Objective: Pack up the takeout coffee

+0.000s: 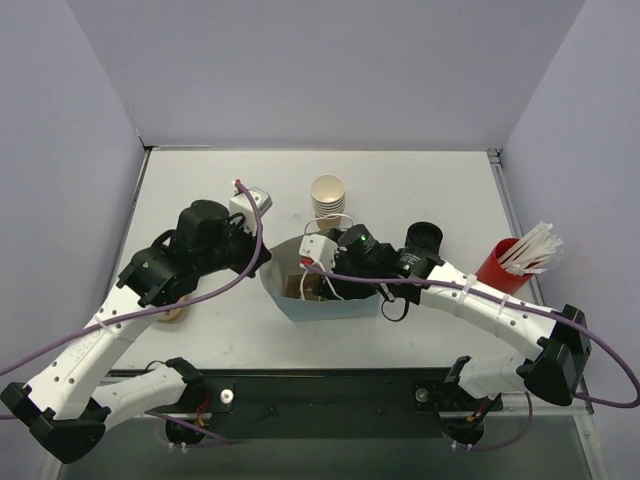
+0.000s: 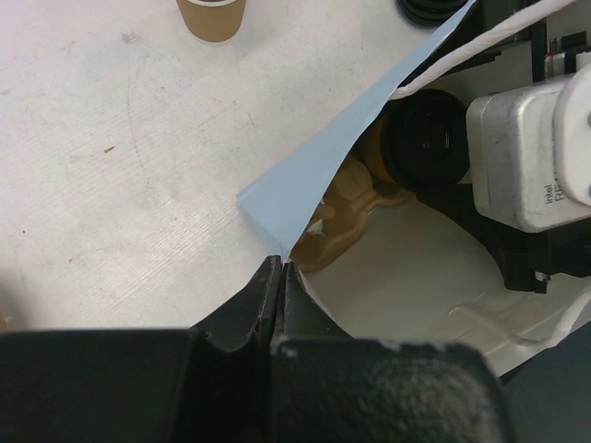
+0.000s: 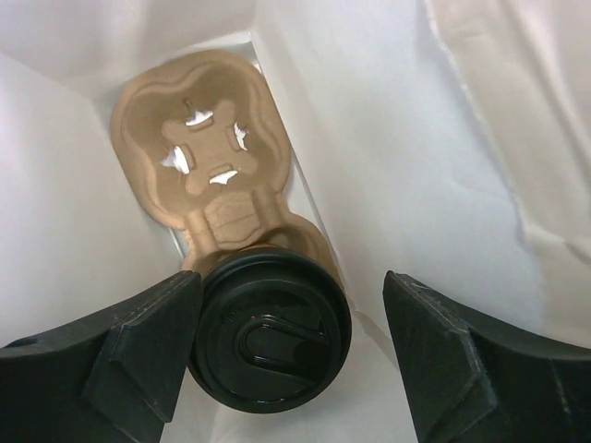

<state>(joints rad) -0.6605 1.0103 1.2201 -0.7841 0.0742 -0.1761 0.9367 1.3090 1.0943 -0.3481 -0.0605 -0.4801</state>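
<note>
The takeout coffee [image 3: 268, 332] stands upright inside the paper bag [image 1: 335, 308], a small tan cup of which mostly the round black lid shows from above. It sits in the near pocket of a tan moulded cup carrier [image 3: 199, 152] lying on the bag's white floor; the carrier's far pocket holds nothing. The bag is pale blue outside and stands open near the middle of the table [image 1: 420, 180]. Just behind it is a stack of lidless cups [image 1: 328, 195], and well off to the right a red cup [image 1: 497, 265] holds white sticks [image 1: 532, 248]. The right gripper [image 3: 291, 309] reaches down into the bag, its jaws spread wide on either side of the lid and gripping nothing. The left gripper [image 2: 280, 277] is clenched on the bag's left rim.
</note>
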